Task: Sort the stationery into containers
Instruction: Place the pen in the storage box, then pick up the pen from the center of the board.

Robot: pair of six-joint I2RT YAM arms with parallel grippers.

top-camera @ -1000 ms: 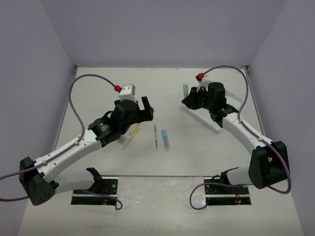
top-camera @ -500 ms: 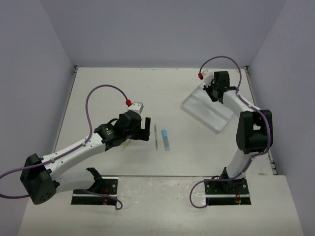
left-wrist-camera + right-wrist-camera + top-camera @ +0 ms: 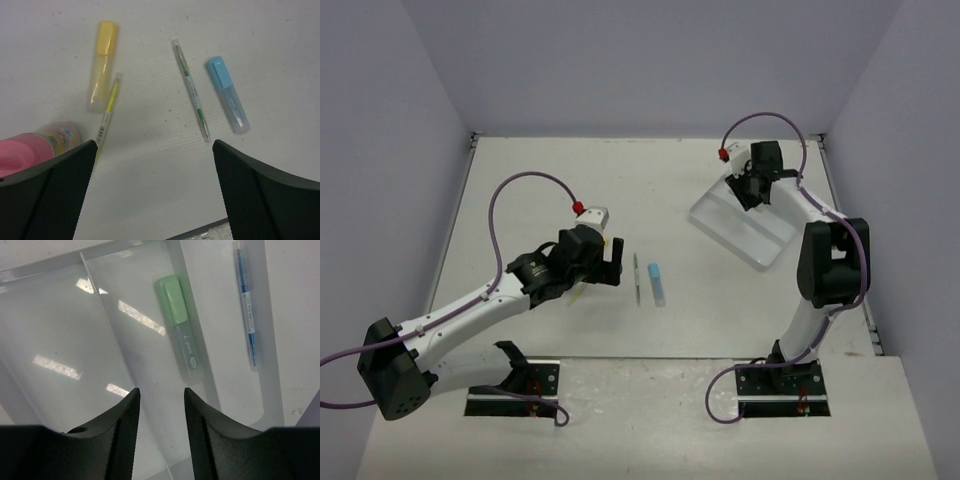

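Beneath the left gripper point(image 3: 155, 200), whose jaws are spread wide and hold nothing, five loose items lie on the table point(image 3: 150, 165). Pink cylinder point(image 3: 27, 150): at the far left, lying flat, partly hidden behind the gripper's left finger point(image 3: 50, 195). Yellow marker point(image 3: 101, 65): well ahead of that finger, cap end farthest away. Yellow-green pen point(image 3: 108, 112): just beside the marker on its right, far tip against the marker's barrel, near end reaching the left fingertip. Green pen point(image 3: 191, 90): ahead of the gap between the fingers, towards the right. Light-blue stick point(image 3: 227, 95): just beside the green pen, ahead of the right finger, cap end away. Under the right gripper point(image 3: 160, 440), whose fingers are slightly parted with nothing between them, sits the clear tray point(image 3: 60, 340). Green stick point(image 3: 180, 325): in the middle compartment, just ahead of the fingertips, cap end away. Slim pen point(image 3: 246, 305), blue inside: in the compartment to the right of the fingers, lying lengthwise.
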